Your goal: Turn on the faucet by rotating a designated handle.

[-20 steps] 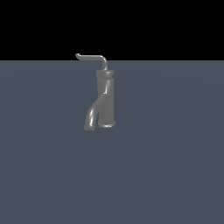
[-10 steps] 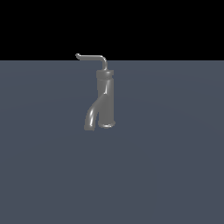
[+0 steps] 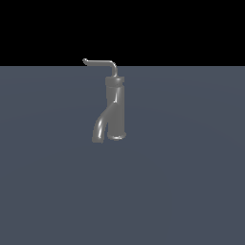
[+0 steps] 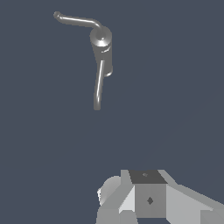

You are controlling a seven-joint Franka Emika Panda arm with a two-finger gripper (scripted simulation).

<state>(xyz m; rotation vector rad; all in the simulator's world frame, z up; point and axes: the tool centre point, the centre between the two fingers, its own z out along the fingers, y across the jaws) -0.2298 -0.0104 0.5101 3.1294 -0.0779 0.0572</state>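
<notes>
- Faucet [image 3: 116, 107] stands upright on the flat grey-blue floor [image 3: 191, 182] in the exterior view, a little toward 10 o'clock of frame centre, its base resting on the surface.
- Body is a grey metallic cylinder with a darker collar [image 3: 114, 81] near the top.
- Spout [image 3: 102, 125], a thick curved tube, branches off the body and bends down toward 7 o'clock, ending just above or at the floor, beside the base.
- Handle [image 3: 101, 63], a thin bent rod, rises from the top of the body and runs level toward 9 o'clock, ending in a small upturned tip at the exterior view's left.
- Nothing touches the handle; no arm shows in the exterior view.
- Wrist view looks down on the faucet [image 4: 103, 46] from above; the handle [image 4: 76, 20] runs from the cap toward 10 o'clock, the spout [image 4: 99, 87] toward 6 o'clock.
- Gripper: only part of the grey and white hand housing [image 4: 148, 197] shows at the frame edge, well apart from the faucet.
- Fingertips are out of frame; whether the jaws stand apart or together cannot be told.
</notes>
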